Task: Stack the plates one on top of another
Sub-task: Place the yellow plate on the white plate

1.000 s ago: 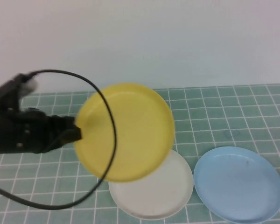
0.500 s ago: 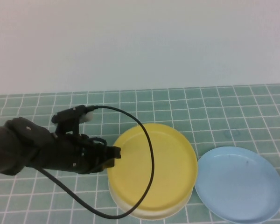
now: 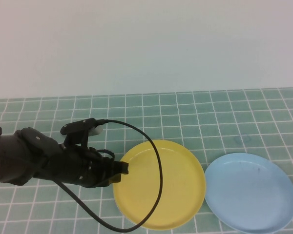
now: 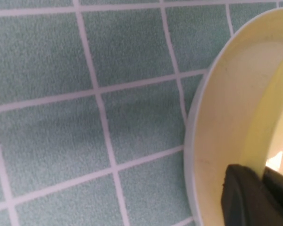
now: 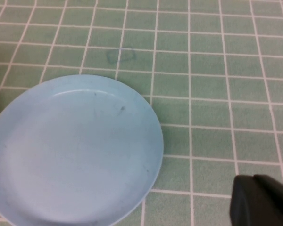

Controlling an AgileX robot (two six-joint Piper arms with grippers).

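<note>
We lower yellow plate (image 3: 159, 184) from midair onto white plate (image 4: 194, 141); first stack done. Left gripper (image 3: 121, 168) fingers still grip its rim. Blue plate (image 3: 250, 192) beyond, untouched. Right gripper (image 5: 259, 202): fingers closed, empty.

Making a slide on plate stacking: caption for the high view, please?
Left gripper holds the yellow plate by its rim, beside the blue plate; right gripper outside this view.
</note>
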